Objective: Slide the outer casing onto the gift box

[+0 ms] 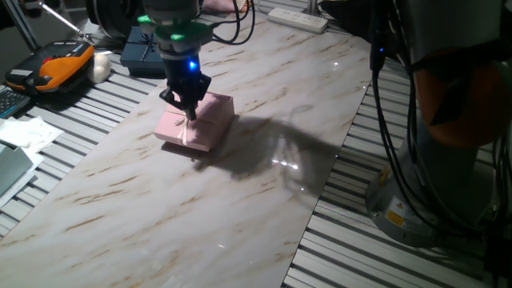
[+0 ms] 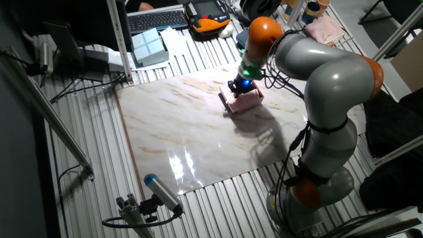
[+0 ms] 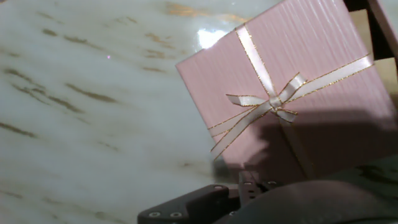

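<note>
A KUKA arm holds its pincer low over the gift box, a flat pale pink square tied with a thin ribbon and bow, which lies on the marble-patterned counter toward its far side. From the fixed views the fingertips hang directly above the box's top, at or just off the surface; whether they touch it cannot be told, and the pincer's fingers are together.

The hand view looks down on the bowed lid, with the arm's shadow falling across the box's lower right part. The outer casing cannot be picked out as a separate piece: in one fixed view the pink block seems to have a slightly raised rear portion, which may be the sleeve partly on, but that is uncertain.

A dark blue box with its own bow sits well apart at the counter's far edge, beside an orange handheld device.

If the sleeve is indeed part-way on, the step calls for a level, straight push along the box's axis, keeping the sleeve's mouth square to the box so no corner jams, and keeping clear of the bow so the ribbon does not snag.
</note>
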Motion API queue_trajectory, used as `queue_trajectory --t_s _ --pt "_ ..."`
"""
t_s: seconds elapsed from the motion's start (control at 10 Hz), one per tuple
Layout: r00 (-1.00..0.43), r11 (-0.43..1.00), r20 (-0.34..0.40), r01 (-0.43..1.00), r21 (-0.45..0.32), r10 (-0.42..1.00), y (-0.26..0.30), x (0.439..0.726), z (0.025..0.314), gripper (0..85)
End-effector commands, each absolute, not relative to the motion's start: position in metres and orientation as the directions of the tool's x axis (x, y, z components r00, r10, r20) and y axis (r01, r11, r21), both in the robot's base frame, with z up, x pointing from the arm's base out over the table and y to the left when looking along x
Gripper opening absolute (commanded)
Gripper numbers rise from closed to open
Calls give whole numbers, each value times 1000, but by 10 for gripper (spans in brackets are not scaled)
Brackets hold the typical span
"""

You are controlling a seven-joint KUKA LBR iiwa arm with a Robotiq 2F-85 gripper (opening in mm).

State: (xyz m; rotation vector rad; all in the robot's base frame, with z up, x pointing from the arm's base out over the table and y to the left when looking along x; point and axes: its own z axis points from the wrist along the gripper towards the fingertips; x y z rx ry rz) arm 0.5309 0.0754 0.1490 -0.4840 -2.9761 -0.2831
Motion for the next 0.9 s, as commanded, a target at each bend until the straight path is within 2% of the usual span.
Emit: queue_trajectory --t_s 0.0,0.2,0.4,0.6,0.8 --pt "-938 937 213 309 162 273 75 531 149 0" --pt "-945 941 236 275 199 227 75 531 149 0" --pt "-945 939 233 280 202 231 75 531 149 0" --pt "-952 949 189 272 159 241 75 531 149 0" --pt "-963 960 114 258 111 245 89 534 133 0"
